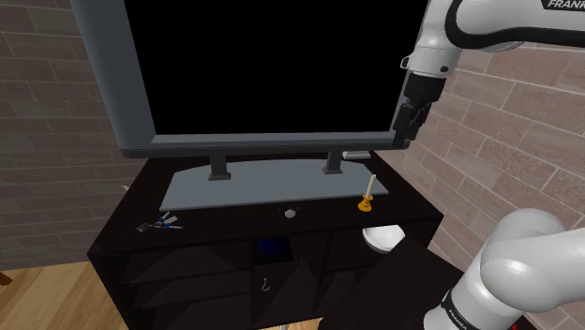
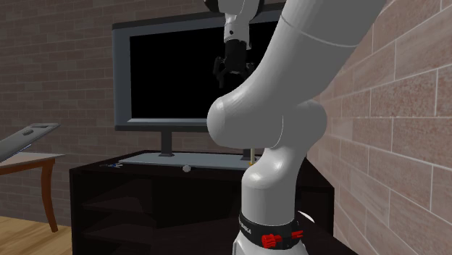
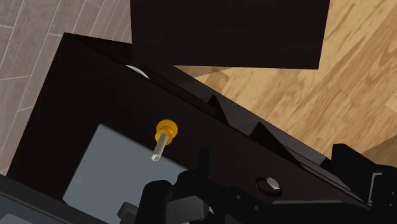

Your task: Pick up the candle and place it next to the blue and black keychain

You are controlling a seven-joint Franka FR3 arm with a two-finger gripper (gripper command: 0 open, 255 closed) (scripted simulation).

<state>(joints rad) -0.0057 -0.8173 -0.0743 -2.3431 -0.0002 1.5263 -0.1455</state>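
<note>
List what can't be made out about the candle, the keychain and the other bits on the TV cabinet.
- candle: in the second exterior view the arm hides all but a sliver.
- keychain: in the shoulder view, too small to tell its parts.
- small grey object: shoulder view, too small to identify.
- blue item: shoulder view, inside a dark cabinet compartment, shape unclear.

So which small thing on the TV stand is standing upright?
The candle in its orange holder; the keychain, grey piece and white dish sit low.
</note>
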